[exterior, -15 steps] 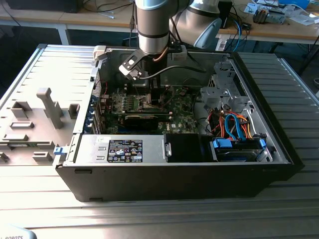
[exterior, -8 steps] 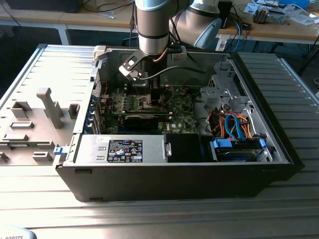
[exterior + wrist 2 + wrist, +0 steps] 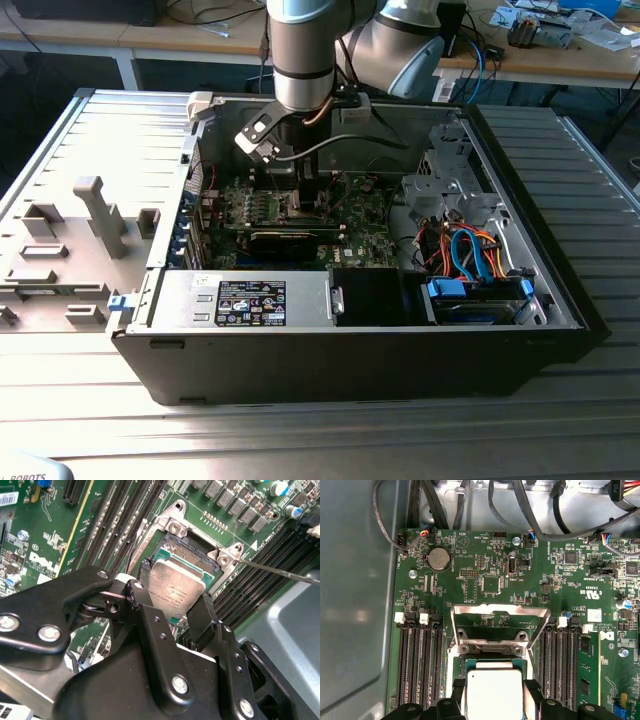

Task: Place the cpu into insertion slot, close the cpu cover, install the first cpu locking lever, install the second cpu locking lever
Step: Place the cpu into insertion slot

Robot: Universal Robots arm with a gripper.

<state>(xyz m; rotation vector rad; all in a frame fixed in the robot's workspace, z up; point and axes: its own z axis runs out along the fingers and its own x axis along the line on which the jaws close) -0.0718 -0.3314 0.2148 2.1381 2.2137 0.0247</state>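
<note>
Second wrist view | gripper (image 3: 174, 592) holds cpu (image 3: 176, 582) | metal top up

Robotics lab or workshop, open black metal computer case (image 3: 350, 360) on ribbed grey metal table (image 3: 300, 440), cable-strewn pale wooden benches (image 3: 90, 35) behind.

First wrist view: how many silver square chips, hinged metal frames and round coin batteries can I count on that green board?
cpu: 1
cpu cover: 1
coin battery: 1
Total: 3
</note>
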